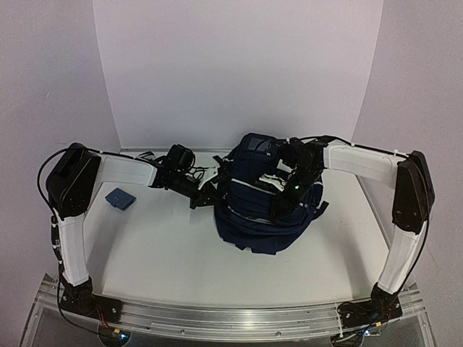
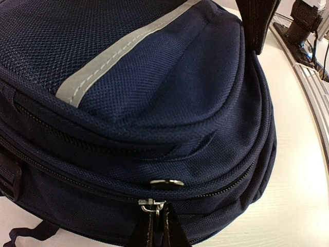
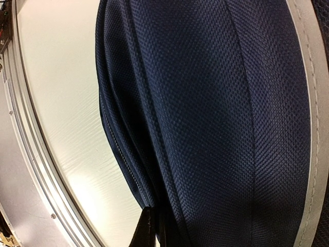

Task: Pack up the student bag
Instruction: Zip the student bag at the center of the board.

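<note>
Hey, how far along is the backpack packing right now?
Done: the student bag lies bulging mid-table, so it seems loaded. In hand: the left gripper is shut on a zip pull on its side, while the right gripper, shut, rests against its fabric. Left: probably working the zip; a small blue item lies outside on the table, possibly unpacked.

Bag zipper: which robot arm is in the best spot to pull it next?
Left, probably. The left gripper is shut right on the zipper pull of the student bag. The right gripper is shut beside the bag's plain side, with no pull showing near it.
</note>
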Robot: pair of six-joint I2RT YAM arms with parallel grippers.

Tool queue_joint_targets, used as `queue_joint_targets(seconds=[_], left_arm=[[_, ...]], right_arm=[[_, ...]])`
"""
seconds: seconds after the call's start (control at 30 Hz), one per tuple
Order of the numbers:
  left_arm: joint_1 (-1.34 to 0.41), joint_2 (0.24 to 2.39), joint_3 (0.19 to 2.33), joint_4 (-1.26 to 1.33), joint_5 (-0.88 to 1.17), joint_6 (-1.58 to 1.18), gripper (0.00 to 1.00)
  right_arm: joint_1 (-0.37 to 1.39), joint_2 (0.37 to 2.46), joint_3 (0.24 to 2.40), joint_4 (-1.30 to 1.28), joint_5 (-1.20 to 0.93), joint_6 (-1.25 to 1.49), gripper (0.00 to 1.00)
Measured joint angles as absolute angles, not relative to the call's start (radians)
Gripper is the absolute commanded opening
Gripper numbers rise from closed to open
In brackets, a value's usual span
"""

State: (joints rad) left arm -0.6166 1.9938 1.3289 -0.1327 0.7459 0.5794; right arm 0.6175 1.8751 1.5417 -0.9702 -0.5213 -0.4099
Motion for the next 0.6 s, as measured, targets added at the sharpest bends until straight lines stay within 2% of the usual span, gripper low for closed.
queue_joint_targets(seconds=[0.2, 0.6], left_arm=[[-0.617, 1.98, 1.319, -0.132, 0.721, 0.553, 0.0], [-0.656, 1.812, 1.224, -0.145, 0.568, 0.414, 0.0]], right_arm=[[0.618, 1.875, 1.542, -0.97, -0.521, -0.409, 0.0], [0.622, 1.91, 1.589, -0.989, -0.55, -0.373, 0.0]])
